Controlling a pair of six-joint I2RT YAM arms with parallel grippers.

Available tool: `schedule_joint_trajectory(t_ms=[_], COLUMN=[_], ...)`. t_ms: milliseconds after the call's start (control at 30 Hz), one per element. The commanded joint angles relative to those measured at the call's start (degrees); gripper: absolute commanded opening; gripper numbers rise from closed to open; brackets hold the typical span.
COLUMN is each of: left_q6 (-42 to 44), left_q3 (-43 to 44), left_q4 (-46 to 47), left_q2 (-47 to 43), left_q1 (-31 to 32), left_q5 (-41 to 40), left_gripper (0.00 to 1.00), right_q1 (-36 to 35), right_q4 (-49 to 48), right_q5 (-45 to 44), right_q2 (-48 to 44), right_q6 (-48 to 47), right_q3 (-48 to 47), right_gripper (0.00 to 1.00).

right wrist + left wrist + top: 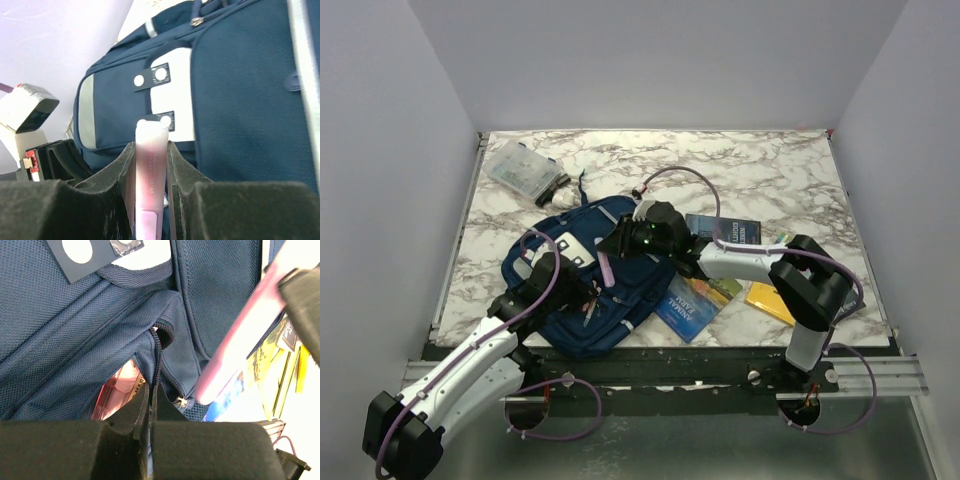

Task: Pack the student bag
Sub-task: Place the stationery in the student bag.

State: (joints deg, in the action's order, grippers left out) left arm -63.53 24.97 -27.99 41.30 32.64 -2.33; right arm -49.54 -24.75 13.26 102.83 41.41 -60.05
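The navy-blue student bag (620, 215) lies flat at the table's front left, its white patch (570, 247) facing up. My left gripper (578, 290) is shut on the fabric edge beside the bag's open zipper (159, 347); a pink packaged item (117, 390) shows inside the opening. My right gripper (618, 246) is shut on a pink tube (608, 268) and holds it just above the bag, near the opening. In the right wrist view the tube (151, 165) stands upright between the fingers, with the bag (240, 95) behind it. The tube (240, 335) also crosses the left wrist view.
A clear plastic box (523, 170) sits at the back left. Books lie right of the bag: a blue one (692, 303), a dark one (725, 232) and a yellow one (770, 302). Grey walls close in three sides of the table.
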Motion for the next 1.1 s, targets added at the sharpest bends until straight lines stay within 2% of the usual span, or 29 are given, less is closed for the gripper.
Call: schedule_joint_trajectory(t_ms=[0,200,333,467,667,867,967,1067], left_q6=[-0.9,-1.1,-1.2,-1.7,-1.6,-2.0,-1.6,-1.5], left_q3=[0.8,0.7,0.4,0.3,0.9,1.0,1.1,1.5], left_q4=[0.4,0.4,0.5,1.0,1.2,1.7,2.9,3.1], left_q2=[-1.1,-1.3,-1.4,-1.4,-1.0,-0.7,0.0,0.9], left_q1=[-0.2,-0.2,-0.3,-0.2,-0.2,-0.2,-0.2,-0.2], left_q5=[1.1,1.2,0.9,0.8,1.0,0.9,0.9,0.9], left_gripper=[0.00,0.00,0.00,0.00,0.00,0.00,0.00,0.00], right_q1=[-4.9,-7.8,-7.8,-7.8,-8.4,-12.2,-15.6,-16.2], right_q4=[-6.7,-9.5,-6.8,-8.7,-3.7,8.9,10.8,12.8], right_q5=[-7.0,-19.5,-23.8,-26.3,-29.1,-31.7,-34.7,-31.4], right_q2=[2.9,3.3,2.1,1.5,3.9,2.8,2.0,1.5], right_q6=[-0.8,0.2,0.8,2.0,4.0,18.8,21.5,22.4], right_q3=[-1.0,4.0,4.7,6.1,1.9,2.2,3.5,4.4], right_gripper=[0.01,0.01,0.01,0.00,0.01,0.01,0.01,0.01])
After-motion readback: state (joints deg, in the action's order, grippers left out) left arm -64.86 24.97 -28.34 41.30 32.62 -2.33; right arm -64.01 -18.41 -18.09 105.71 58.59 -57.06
